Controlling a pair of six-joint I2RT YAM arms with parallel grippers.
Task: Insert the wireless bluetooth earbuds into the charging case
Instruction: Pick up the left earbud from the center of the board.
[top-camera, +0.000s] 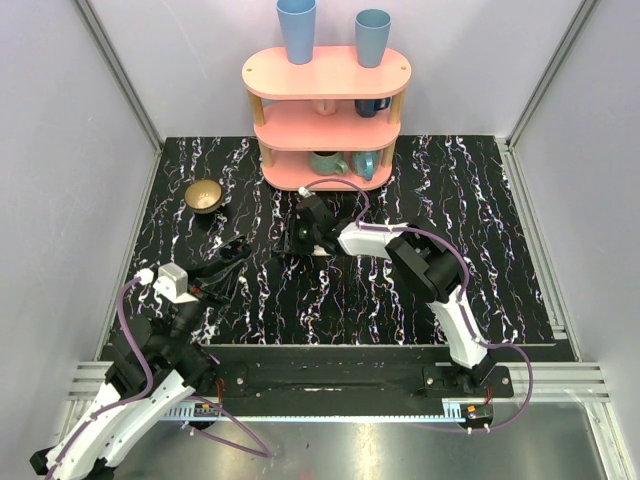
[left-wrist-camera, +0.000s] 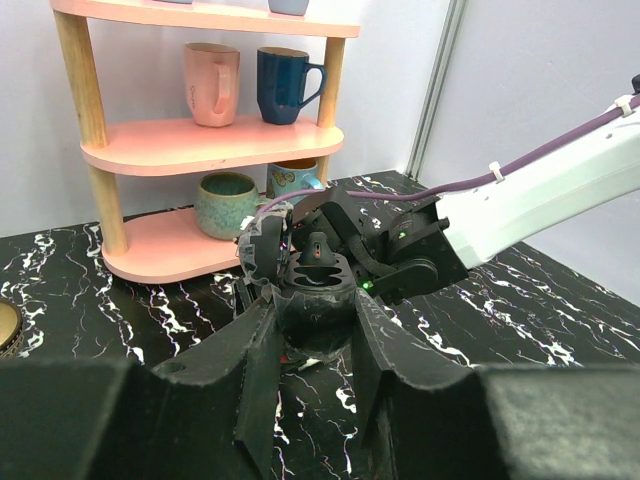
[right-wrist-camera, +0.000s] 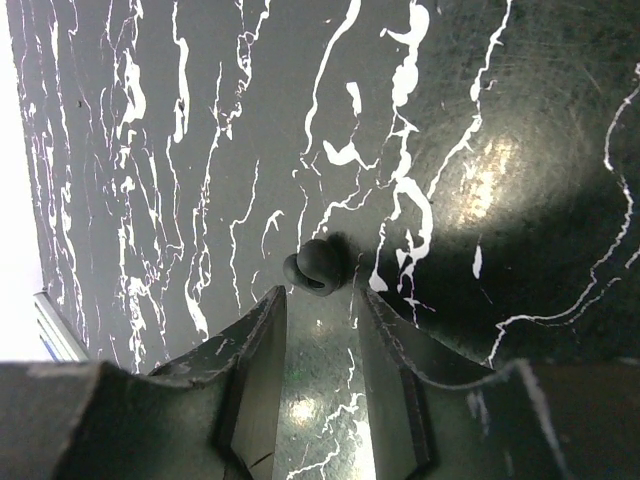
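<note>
Right gripper (right-wrist-camera: 320, 303) is down over the black marble tabletop (right-wrist-camera: 150, 150), straight in front of the pink shelf (top-camera: 325, 75) and close to its bottom tier. Its fingers (right-wrist-camera: 250, 360) are spread, with nothing between them. There's the earbud (right-wrist-camera: 315, 268), one small dark rounded piece lying on the marble just past the fingertips. It sits in line with the gap, a touch nearer the finger on the left of the wrist view. It's outside the jaws, not in them, and it's too close to tell whether a tip touches it. Only one earbud shows.

Over to the left gripper (left-wrist-camera: 314, 325), up in the air above the table in front of the pink shelf and off to the shelf's left side. Its fingers (left-wrist-camera: 255, 370) are clamped on the charging case (left-wrist-camera: 318, 298), a dark rounded shell sitting right between the tips. The case's lid stands up, and two recesses show on its inner face. From the left wrist camera, the case sits between that camera and the shelf's bottom tier, with the right gripper just behind it.

From above, the two grippers are near each other in front of the shelf but apart.
</note>
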